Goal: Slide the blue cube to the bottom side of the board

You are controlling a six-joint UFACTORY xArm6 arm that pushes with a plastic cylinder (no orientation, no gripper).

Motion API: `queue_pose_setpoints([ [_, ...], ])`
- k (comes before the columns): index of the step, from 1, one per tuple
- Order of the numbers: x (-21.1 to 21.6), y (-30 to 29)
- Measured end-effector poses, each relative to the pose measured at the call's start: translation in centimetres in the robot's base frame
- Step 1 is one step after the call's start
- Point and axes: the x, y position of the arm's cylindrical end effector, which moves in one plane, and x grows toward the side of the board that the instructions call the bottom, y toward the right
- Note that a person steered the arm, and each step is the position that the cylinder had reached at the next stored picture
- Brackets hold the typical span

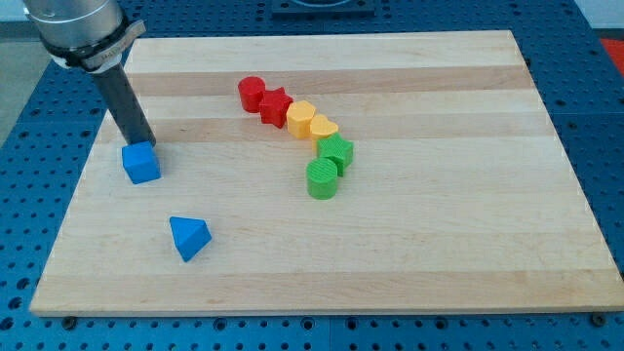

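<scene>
The blue cube sits on the wooden board near the view's left edge. My tip is at the cube's top side, touching or almost touching it. The dark rod rises from there toward the view's top left. A blue triangular block lies below and slightly right of the cube.
A curved chain of blocks lies near the board's middle: a red cylinder, a red star, a yellow block, a yellow heart, a green star and a green cylinder. A blue perforated table surrounds the board.
</scene>
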Motion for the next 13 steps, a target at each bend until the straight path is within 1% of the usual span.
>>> queue_pose_setpoints([
  [2,1.9,1.4],
  [10,1.1,1.0],
  [11,1.8,0.8],
  [13,4.4,1.3],
])
